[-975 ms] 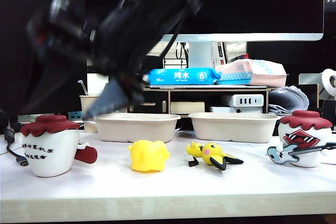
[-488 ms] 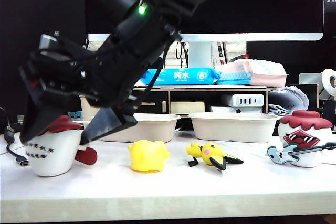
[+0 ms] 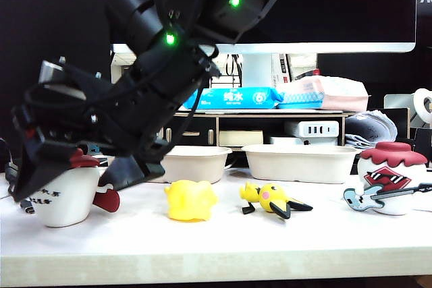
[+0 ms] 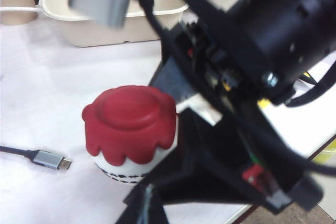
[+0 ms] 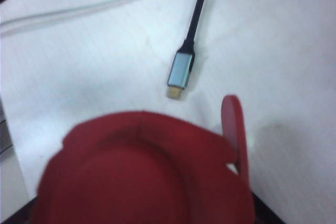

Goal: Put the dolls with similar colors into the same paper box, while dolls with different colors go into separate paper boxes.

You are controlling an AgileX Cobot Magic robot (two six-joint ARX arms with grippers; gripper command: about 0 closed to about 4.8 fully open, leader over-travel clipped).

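Right pincer (image 3: 67,160) gapes around script doll (image 4: 131,129); left pincer unseen

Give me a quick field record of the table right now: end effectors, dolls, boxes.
right end effector: open, straddling the script doll's cap, across on the exterior view's left
left end effector: out of view
script doll: on table, far left
guitar doll: on table, far right
yellow blob: on table, before left box
yellow critter: lying centre
paper boxes: no doll visible inside
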